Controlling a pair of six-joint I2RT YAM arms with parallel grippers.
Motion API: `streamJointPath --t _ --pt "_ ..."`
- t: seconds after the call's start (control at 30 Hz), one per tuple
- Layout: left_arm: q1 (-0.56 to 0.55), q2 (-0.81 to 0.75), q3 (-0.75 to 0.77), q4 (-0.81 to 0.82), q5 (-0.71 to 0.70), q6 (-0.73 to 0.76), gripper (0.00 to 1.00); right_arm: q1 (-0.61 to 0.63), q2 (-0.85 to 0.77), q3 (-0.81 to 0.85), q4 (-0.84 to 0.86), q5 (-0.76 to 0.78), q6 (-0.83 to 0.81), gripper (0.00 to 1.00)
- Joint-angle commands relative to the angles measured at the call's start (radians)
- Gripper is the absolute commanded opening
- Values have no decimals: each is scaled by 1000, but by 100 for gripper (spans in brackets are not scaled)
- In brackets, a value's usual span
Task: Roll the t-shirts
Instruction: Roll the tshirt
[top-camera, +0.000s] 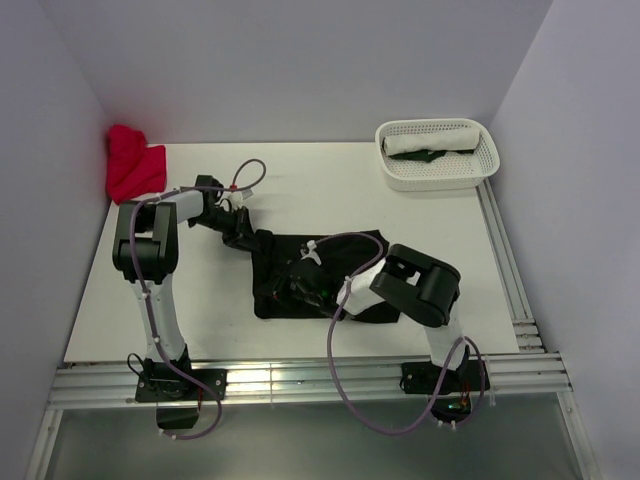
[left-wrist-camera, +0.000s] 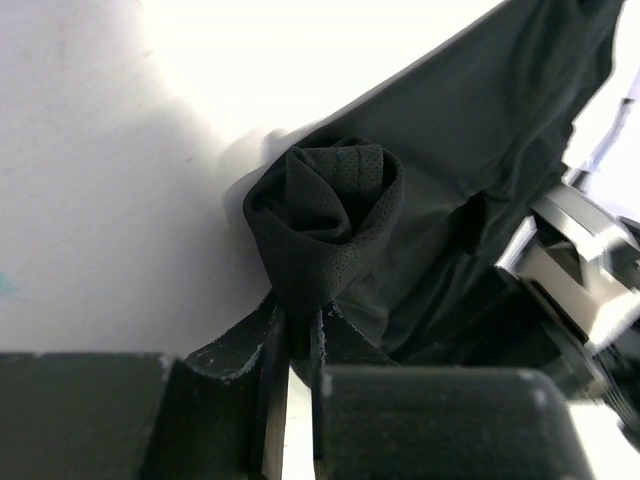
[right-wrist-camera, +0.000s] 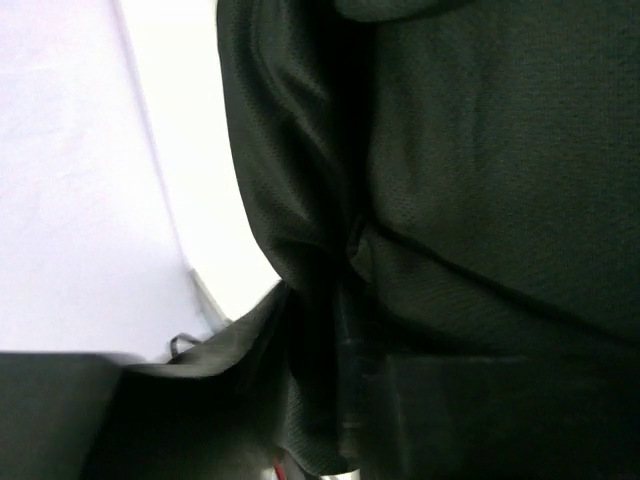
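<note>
Looking from the top first: the black t-shirt (top-camera: 280, 255) lies mid-bench (top-camera: 330, 190), with the left claw (top-camera: 240, 235) at its far-left corner and the right claw (top-camera: 300, 286) on its near-left part. There's bare bench all round, and the red t-shirt (top-camera: 133, 165) and basket (top-camera: 437, 178) sit well off. Left wrist: the claw's nearly closed, pinching a curled-up corner of the shirt. Right wrist: the claw's narrow with a dark fold bunched between the fingers, and the shirt's edge runs alongside white bench.

My overhead view looks down from above and behind the rig across the whole counter (top-camera: 330, 190). Both wrist views sit very close, each facing the black t-shirt (left-wrist-camera: 480, 130) all three share.
</note>
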Motion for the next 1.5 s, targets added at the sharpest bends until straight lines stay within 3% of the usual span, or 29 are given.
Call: streamJointPath --t 0.0,0.1,0.2,0.4,0.6,1.13,1.47 --pt "-35 -17 11 15 -203 24 8 22 -70 103 -358 127 -104 39" --pt "-45 -23 25 1 -232 24 7 50 -89 192 -536 181 -140 50" --pt "-49 -29 40 -20 -246 59 7 82 -90 290 -719 250 -165 54" --pt "-59 -43 60 -48 -286 73 7 134 -64 537 -1133 440 -185 60" --pt "-71 -46 68 -62 -304 73 7 182 19 796 -1428 576 -202 62" --pt "-106 -46 115 -125 -375 67 7 182 304 1227 -1580 685 -315 55" --pt "-120 -34 166 -166 -392 73 8 180 333 1180 -1563 655 -302 54"
